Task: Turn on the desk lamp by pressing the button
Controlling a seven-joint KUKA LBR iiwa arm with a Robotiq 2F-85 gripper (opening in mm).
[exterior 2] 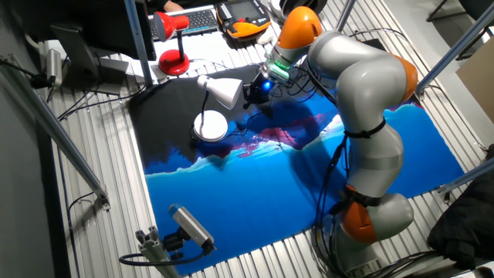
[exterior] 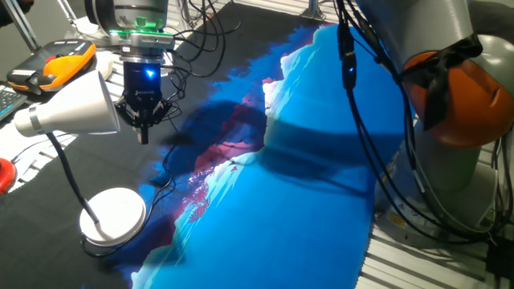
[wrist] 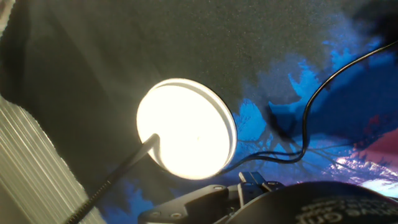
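Big silver/orange arm [exterior 2: 363,116] reaches over blue/black cloth [exterior: 321,160] on table, w/ cables [exterior: 361,120] hanging off it. Lamp [exterior: 68,112] stands at cloth's black end: white cone shade up at gripper height, thin dark neck [exterior: 68,172] curving down to round white base [exterior: 114,215] flat on cloth; in hand view the base [wrist: 186,127] glows bright white, cord running off to the right. Gripper [exterior: 144,132] hangs in air just beside shade, above cloth and apart from base, touching nothing, holding nothing; finger gap – none, fully shut.
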